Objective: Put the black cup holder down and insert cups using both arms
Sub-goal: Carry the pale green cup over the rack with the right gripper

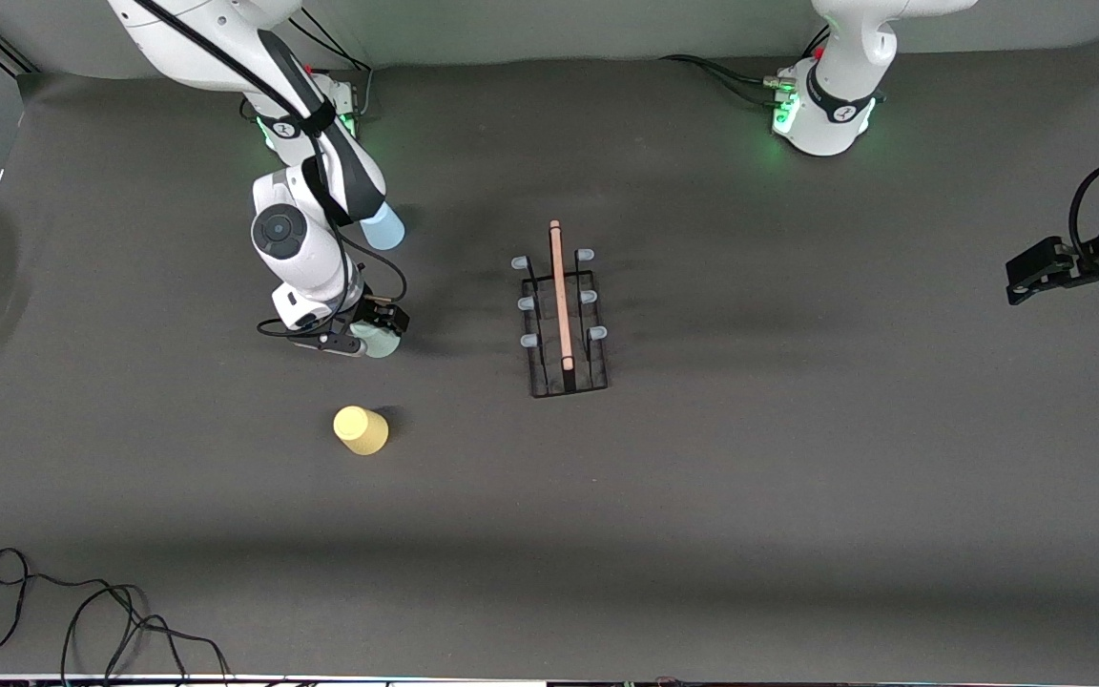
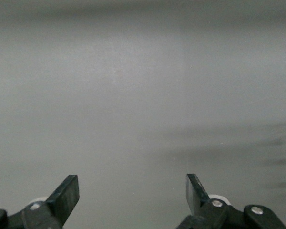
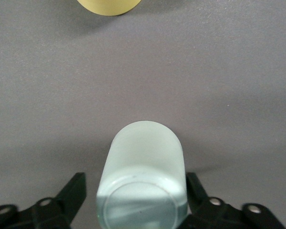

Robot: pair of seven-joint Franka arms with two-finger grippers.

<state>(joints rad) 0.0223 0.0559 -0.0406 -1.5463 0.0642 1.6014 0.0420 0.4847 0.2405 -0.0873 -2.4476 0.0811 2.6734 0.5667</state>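
The right tool point(image 1: 370, 336) is down at the desk point(image 1: 798, 496) with its two fingers point(image 3: 72, 192) set on either side of the pale green cup point(image 3: 142, 183), close against its sides; whether they already press it cannot be told. The yellow cup point(image 1: 361, 430) stands nearer the front camera, the light blue cup point(image 1: 382, 229) farther, partly under the right arm. The black cup holder point(image 1: 564, 320) stands mid-desk, pegs bare. The left tool point(image 1: 1036, 272) waits wide open and empty over the left arm's end of the desk
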